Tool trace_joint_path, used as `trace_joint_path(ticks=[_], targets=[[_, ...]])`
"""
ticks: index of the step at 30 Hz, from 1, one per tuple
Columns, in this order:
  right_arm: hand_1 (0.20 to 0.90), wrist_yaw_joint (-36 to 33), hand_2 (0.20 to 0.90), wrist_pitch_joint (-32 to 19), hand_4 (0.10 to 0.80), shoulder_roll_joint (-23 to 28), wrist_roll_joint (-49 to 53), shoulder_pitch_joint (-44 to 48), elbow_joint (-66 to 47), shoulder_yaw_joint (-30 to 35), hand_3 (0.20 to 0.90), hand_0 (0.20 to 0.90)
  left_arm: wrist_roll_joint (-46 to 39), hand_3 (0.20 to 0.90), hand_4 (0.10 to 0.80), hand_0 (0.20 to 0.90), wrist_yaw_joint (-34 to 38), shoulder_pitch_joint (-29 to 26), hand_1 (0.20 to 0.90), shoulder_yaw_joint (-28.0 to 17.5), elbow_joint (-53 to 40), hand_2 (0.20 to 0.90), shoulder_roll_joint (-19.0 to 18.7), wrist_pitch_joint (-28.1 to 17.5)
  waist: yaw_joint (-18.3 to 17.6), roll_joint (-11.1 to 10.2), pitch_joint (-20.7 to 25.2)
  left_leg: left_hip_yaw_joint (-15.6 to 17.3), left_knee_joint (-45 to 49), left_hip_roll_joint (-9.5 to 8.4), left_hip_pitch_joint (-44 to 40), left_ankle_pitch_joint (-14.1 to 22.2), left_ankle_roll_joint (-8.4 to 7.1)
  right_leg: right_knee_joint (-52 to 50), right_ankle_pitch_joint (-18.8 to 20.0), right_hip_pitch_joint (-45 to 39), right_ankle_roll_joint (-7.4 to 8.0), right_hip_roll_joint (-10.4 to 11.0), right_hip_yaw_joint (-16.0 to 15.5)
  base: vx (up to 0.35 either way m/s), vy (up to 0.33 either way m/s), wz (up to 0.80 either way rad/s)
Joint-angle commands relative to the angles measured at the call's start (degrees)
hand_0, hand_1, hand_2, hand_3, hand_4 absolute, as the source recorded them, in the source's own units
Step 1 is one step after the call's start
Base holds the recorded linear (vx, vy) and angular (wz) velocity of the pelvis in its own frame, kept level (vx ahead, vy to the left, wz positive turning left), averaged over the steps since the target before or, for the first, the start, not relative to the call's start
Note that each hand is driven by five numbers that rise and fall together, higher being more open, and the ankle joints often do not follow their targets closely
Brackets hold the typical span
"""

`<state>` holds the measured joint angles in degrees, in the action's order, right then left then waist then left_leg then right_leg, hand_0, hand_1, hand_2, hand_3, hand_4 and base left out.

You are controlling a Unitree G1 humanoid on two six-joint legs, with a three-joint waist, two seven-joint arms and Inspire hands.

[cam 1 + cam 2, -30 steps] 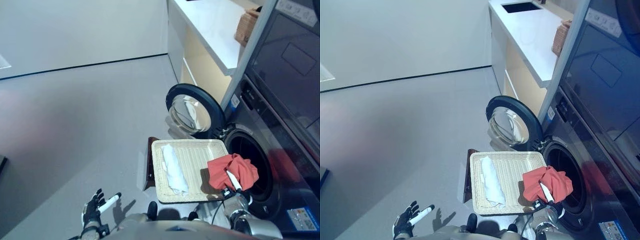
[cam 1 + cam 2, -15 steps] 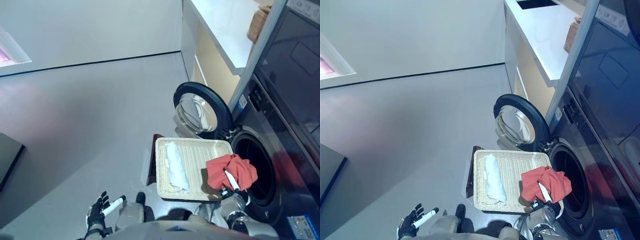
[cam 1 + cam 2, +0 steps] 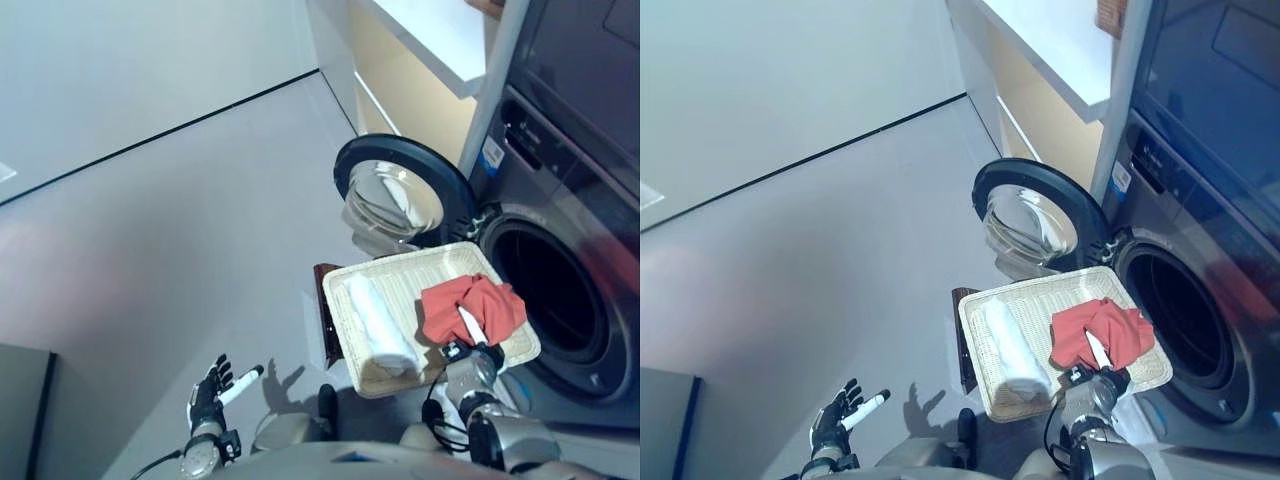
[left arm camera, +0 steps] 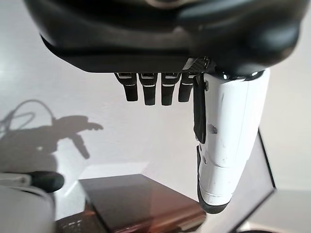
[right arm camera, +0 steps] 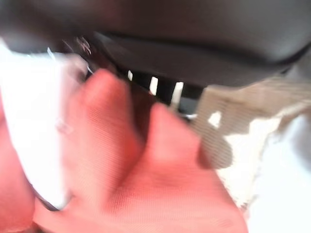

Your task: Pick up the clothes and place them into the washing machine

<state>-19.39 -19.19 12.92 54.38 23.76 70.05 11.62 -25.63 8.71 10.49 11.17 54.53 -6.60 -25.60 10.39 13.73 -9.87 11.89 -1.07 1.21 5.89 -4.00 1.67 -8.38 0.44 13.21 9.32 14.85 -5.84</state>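
A red cloth [image 3: 470,308] is bunched over the right end of the wicker basket [image 3: 400,270], close to the washing machine's open drum [image 3: 565,300]. My right hand [image 3: 470,365] is shut on it from below, its white thumb cover lying across the cloth [image 5: 146,184]. A rolled white cloth [image 3: 378,322] lies in the basket's left half. The washer's round door [image 3: 400,195] hangs open behind the basket. My left hand [image 3: 210,385] hangs low at the left over the floor, open and holding nothing, its fingers [image 4: 150,87] straight.
The basket rests on a dark brown stand [image 3: 327,310] in front of the machine. A white counter [image 3: 440,40] with a cabinet below runs along the wall beyond the door. Grey floor spreads to the left, with a dark object [image 3: 25,410] at the far lower left.
The whole picture has shifted, so the camera has moved. My right hand still holds the red cloth over the basket's right end. The left hand stays open and idle.
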Motion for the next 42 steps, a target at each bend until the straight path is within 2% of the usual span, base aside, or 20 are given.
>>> trace_joint_path(ticks=[1, 9, 15, 19, 22, 25, 27, 30, 37, 38, 42], targets=[[0.2, -1.34, 0.2, -6.61, 0.3, 4.49, 1.22, 8.3, -3.26, 1.08, 0.2, 0.2, -2.16, 0.9, 0.8, 0.9, 0.43, 0.64, 0.9, 1.0, -3.05, 0.9, -2.52, -4.06, 0.36, -0.16, -0.38, -6.42, 2.78, 3.41, 7.99, -3.74, -6.42, 3.37, 2.56, -2.71, -0.2, -0.17, -1.69, 0.024, -0.03, -0.37], [0.2, -4.61, 0.2, -10.07, 0.3, 9.63, 2.27, 14.42, -7.72, 3.4, 0.2, 0.2, -2.33, 0.9, 0.8, 0.9, 0.82, 0.7, 0.9, 2.68, -4.2, 0.9, -2.47, -4.04, -0.77, 2.76, -3.07, -7.2, 2.81, 3.75, 10.67, -4.37, -6.35, -0.89, 1.28, 3.03, -0.37, -0.31, -1.33, -0.049, -0.009, 0.04], [0.2, -8.69, 0.2, -13.14, 0.3, 15.12, 1.37, 19.68, -10.31, 5.47, 0.2, 0.2, -3.04, 0.9, 0.8, 0.9, 1.35, -0.91, 0.9, 3.71, -3.24, 0.9, -3.14, -3.69, -0.77, 4.5, -6.08, -7.27, 11.54, 4.93, 18.13, -2.29, -7.31, -10.6, -2.26, 11.14, -0.4, 0.6, -2.41, -0.074, -0.029, -0.02], [0.2, -10.32, 0.2, -13.5, 0.3, 17.99, 0.86, 22.74, -9.73, 5.31, 0.2, 0.2, -3.45, 0.9, 0.8, 0.9, 1.72, -1.67, 0.9, 4.07, -3.67, 0.9, -3.33, -4.09, -0.66, 5.48, -6.32, -7.91, 14.75, 4.44, 21.75, -1.38, -7.42, -14.55, -3.33, 14.77, -0.23, 1.27, -1.74, -0.018, -0.01, 0.08], [0.2, -11.07, 0.2, -13.81, 0.3, 22.0, 0.99, 25.92, -9.52, 4.54, 0.2, 0.2, -4.23, 0.9, 0.8, 0.9, 1.6, -1.78, 0.9, 4.37, -7.82, 0.9, -3.64, -4.77, -0.18, 6.82, -6.65, -7.81, 16.66, 4.07, 24.53, -0.73, -7.5, -18.09, -5.0, 17.82, -0.02, 2.27, -1.25, -0.01, 0.02, 0.07], [0.2, -11.92, 0.2, -14.03, 0.3, 25.6, 0.57, 27.86, -9.26, 3.93, 0.2, 0.2, -4.59, 0.9, 0.8, 0.9, 1.45, -1.26, 0.9, 4.89, -10.52, 0.9, -3.6, -5.18, 0.1, 7.79, -6.51, -7.51, 18.75, 3.55, 26.95, 0.53, -7.85, -21.49, -6.75, 20.67, 0.51, 3.82, -0.93, 0.019, 0.036, 0.09], [0.2, -12.18, 0.2, -13.92, 0.3, 27.88, -0.08, 29.32, -9.71, 3.39, 0.2, 0.2, -4.73, 0.9, 0.8, 0.9, 1.44, -1.11, 0.9, 5.05, -11.24, 0.9, -3.72, -5.31, 0.23, 8.93, -6.9, -7.03, 19.85, 3.16, 28.76, 0.38, -7.93, -22.97, -6.36, 22.61, 0.69, 4.72, -0.63, -0.005, 0.076, 0.17], [0.2, -12.48, 0.2, -13.62, 0.3, 31.49, -0.62, 31.72, -9.21, 2.06, 0.2, 0.2, -4.43, 0.9, 0.8, 0.9, 1.86, -1.35, 0.9, 5.5, -11.12, 0.9, -3.7, -5.47, 0.09, 9.83, -6.52, -6.44, 23.75, 2.13, 31.39, 2.32, -8.29, -26.17, -7.92, 25.13, 1.28, 6.11, 0.79, 0.028, 0.08, 0.08], [0.2, -15.82, 0.2, -15.63, 0.3, 35.14, -4.38, 33.23, -16.15, 1.47, 0.2, 0.2, -4.07, 0.9, 0.8, 0.9, 2.62, -0.56, 0.9, 5.01, -12.94, 0.9, -3.59, -6.48, -0.34, 11.15, -5.61, -4.5, 27.57, 1.56, 33.69, 4.76, -8.93, -30.06, -9.84, 28.28, 2.09, 8.09, 3.38, 0.049, 0.072, 0.07], [0.2, -16.3, 0.2, -15.63, 0.3, 38.71, -5.2, 35.07, -16.63, 0.58, 0.2, 0.2, -3.73, 0.9, 0.8, 0.9, 2.34, 0.43, 0.9, 4.94, -14.3, 0.9, -3.66, -6.86, -0.16, 11.72, -5.55, -4.2, 27.62, 1.0, 33.6, 4.91, -9.1, -30.52, -10.14, 28.54, 2.12, 8.49, 4.01, 0.024, 0.084, 0.09], [0.2, -17.05, 0.2, -15.25, 0.3, 45.34, -6.33, 39.01, -16.34, -2.21, 0.2, 0.2, -3.83, 0.9, 0.8, 0.9, 2.29, 1.5, 0.9, 4.05, -15.25, 0.9, -4.08, -7.05, 0.18, 12.87, -5.22, -3.95, 26.34, -0.16, 33.4, 4.52, -9.13, -30.51, -9.94, 28.89, 2.2, 9.18, 5.01, 0.03, 0.073, 0.05]])
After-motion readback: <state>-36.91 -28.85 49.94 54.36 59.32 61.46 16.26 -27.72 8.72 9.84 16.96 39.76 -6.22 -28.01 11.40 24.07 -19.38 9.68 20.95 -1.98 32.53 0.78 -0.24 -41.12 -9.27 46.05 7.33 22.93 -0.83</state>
